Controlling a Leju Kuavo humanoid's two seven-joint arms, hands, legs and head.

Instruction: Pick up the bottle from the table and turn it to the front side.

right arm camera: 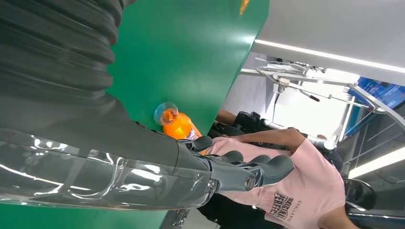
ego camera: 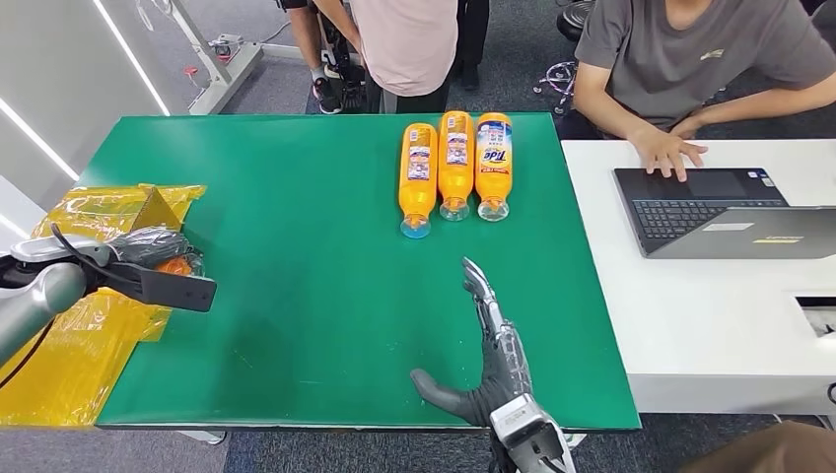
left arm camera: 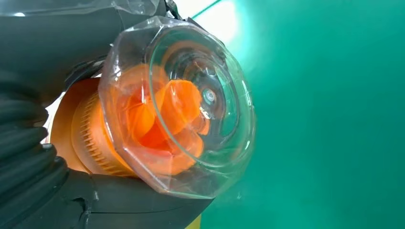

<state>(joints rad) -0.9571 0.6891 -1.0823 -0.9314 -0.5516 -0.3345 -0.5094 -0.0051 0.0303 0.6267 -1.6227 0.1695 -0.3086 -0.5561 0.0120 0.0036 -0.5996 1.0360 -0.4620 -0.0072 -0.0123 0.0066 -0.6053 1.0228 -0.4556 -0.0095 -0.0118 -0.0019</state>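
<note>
Held bottle: orange bottle (left arm camera: 157, 124) with clear cap, gripped in the left hand (ego camera: 148, 258) at the left edge of the green desk (ego camera: 296, 296), above a box wrapped in yellow tape; the cap faces the left wrist camera.
Left hand: fingers wrapped round the bottle; dark fingers and thumb frame it in the wrist view.
Right hand: (ego camera: 488, 345) empty, fingers stretched out straight and apart, thumb out to the side, over the near right part of the desk.
Bottle row: three orange bottles (ego camera: 455, 163) lying side by side at the far edge, caps toward the robot; the rightmost shows a front label.
White desk: (ego camera: 710, 325) just right of the green one, laptop (ego camera: 715, 209) on it, a person's hand (ego camera: 670, 153) at the keyboard.
Behind: a person in a pink shirt (ego camera: 406, 44).
</note>
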